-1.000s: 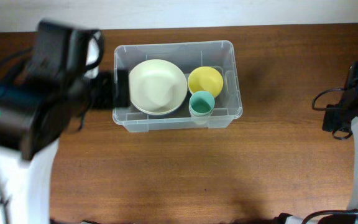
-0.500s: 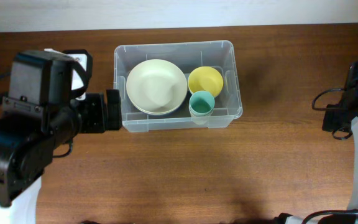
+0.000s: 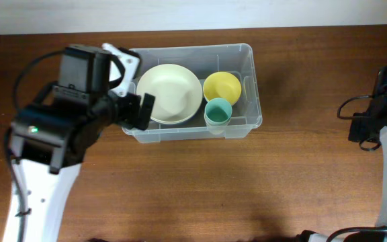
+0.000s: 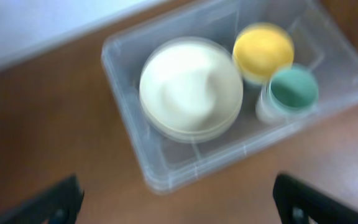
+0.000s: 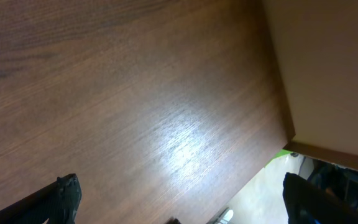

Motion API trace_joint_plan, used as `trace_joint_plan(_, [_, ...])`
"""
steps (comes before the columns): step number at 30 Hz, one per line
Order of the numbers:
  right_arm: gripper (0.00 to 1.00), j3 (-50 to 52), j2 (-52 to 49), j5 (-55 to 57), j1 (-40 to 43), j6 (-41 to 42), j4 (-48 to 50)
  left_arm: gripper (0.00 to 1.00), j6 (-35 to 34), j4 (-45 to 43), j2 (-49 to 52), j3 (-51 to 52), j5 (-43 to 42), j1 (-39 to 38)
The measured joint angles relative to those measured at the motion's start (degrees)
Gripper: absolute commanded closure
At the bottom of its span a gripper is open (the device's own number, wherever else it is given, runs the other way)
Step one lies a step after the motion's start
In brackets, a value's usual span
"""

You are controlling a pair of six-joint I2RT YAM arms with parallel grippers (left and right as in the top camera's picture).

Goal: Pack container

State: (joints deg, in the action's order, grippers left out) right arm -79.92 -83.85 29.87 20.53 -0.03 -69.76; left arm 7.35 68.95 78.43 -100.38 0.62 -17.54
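Observation:
The container (image 3: 187,130) is a large clear bin at the table's back centre. It holds a cream bowl (image 3: 170,93), a yellow bowl (image 3: 222,87) and a green cup (image 3: 218,111). My left gripper (image 3: 140,107) hovers over the container's left front corner, open and empty. The blurred left wrist view shows the container (image 4: 124,112) with the cream bowl (image 4: 191,87), yellow bowl (image 4: 263,50) and green cup (image 4: 294,87) below the wide-apart jaws of the left gripper (image 4: 179,208). My right gripper (image 3: 370,126) is far right, open and empty over bare wood, as the right wrist view (image 5: 182,205) shows.
The brown wooden table (image 3: 200,188) runs across the view, with a pale wall strip behind it. The right wrist view shows the table's edge (image 5: 278,106) and floor beyond. Black cables (image 3: 355,104) hang by the right arm.
The left arm has shifted slightly right and down toward the container's left front corner. The right arm has not moved.

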Motion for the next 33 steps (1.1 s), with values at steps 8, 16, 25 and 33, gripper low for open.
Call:
trace_joint_plan(8, [0.01,0.02,0.0,0.02,0.0,-0.02,0.07,0.0,5.18,-28.94,-15.04,29.81,-1.73,0.87])
trace_joint_plan(16, [0.01,0.11,0.0,0.02,0.02,0.0,0.04,0.0,6.21,-55.58,-30.64,59.56,-1.95,7.13])
trace_joint_plan(25, [0.01,0.13,0.0,0.0,0.02,-0.02,0.0,0.0,6.6,-75.97,-50.58,81.7,-1.97,9.73])
trace_joint_plan(33, [0.01,0.13,0.0,0.02,0.02,-0.04,0.0,0.0,6.6,-79.14,-61.57,90.27,-2.4,13.35])
